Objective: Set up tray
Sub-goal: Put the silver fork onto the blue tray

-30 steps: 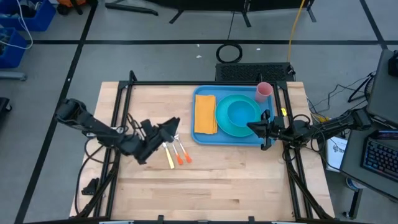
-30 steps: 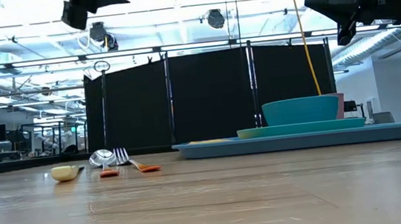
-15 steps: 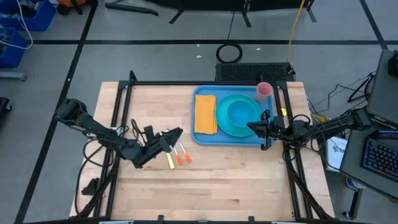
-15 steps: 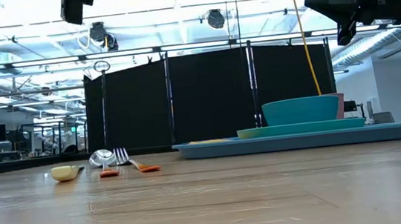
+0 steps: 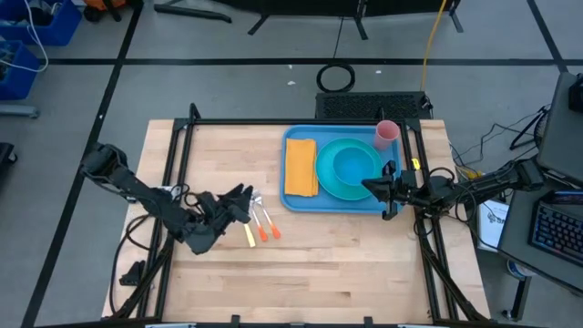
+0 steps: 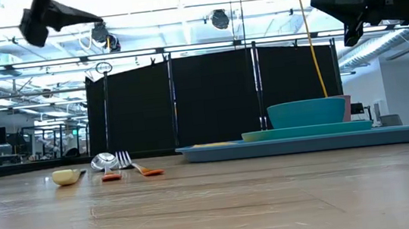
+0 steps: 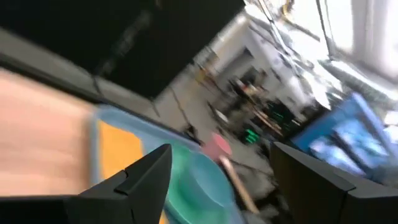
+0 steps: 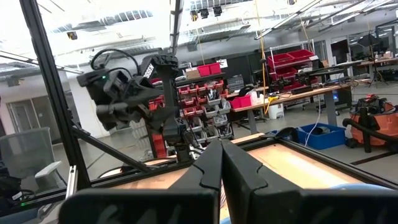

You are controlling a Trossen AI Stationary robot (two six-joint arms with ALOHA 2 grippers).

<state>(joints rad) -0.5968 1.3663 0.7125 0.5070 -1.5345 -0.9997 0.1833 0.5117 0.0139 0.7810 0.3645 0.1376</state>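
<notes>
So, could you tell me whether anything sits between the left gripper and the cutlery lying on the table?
Nothing visible does. The left gripper hangs open above the bare table, right beside the cutlery. The tray, with its plate, bowl, cup and napkin, lies well off to the side, and the right gripper waits shut at the tray's far edge.

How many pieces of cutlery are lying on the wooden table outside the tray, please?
3: a yellow-handled utensil, an orange-handled spoon and an orange-handled fork, side by side near the left gripper, left of the tray. The arm may hide more.
</notes>
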